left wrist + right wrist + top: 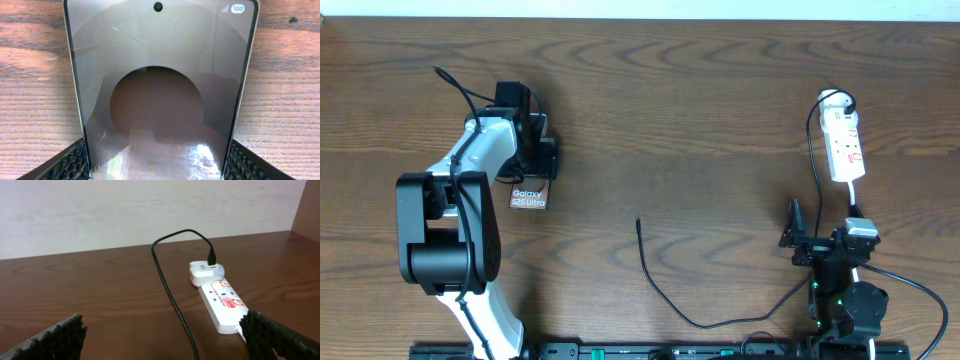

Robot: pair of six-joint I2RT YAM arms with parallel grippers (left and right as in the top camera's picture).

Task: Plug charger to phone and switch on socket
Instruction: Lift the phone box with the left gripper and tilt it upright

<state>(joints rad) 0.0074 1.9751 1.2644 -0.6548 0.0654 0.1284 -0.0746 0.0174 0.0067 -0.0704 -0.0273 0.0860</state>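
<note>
Left side: left tool [159, 155] is pinching the flat dark glass phone [160, 65] with silver-grey edges, one pad on each long edge. From the wrist view the phone looks flat on the dark brown wooden tabletop [700, 120], near the left arm, screen lit.

Phone: stiff, slick glass, fragile. Edge grip is the right one, and it needs to stay clear of the port end. The port itself isn't visible anywhere. The wrist view cuts off the bottom end, and overhead the arm covers all but the "Galaxy" lettering.

Middle: slim black plug tip [638, 223] lies loose on the tabletop, well apart from the phone. It's too small to read which way up it sits. I'd grab it right behind the tip on the stiff bit; any further back and it'll droop.

The long thin black charger cable [172, 300] is limp and light, and trails right to a rounded white adapter [205, 272].

Right side: adapter sits at the far end of the small white power strip with red marks [222, 302]. That socket is light and may skid when the switch is pressed. Can't make out the switch position.

Right tool [161, 321] is spread wide and empty, near the socket's closer end. Its arm hides part of the cable run overhead.
</note>
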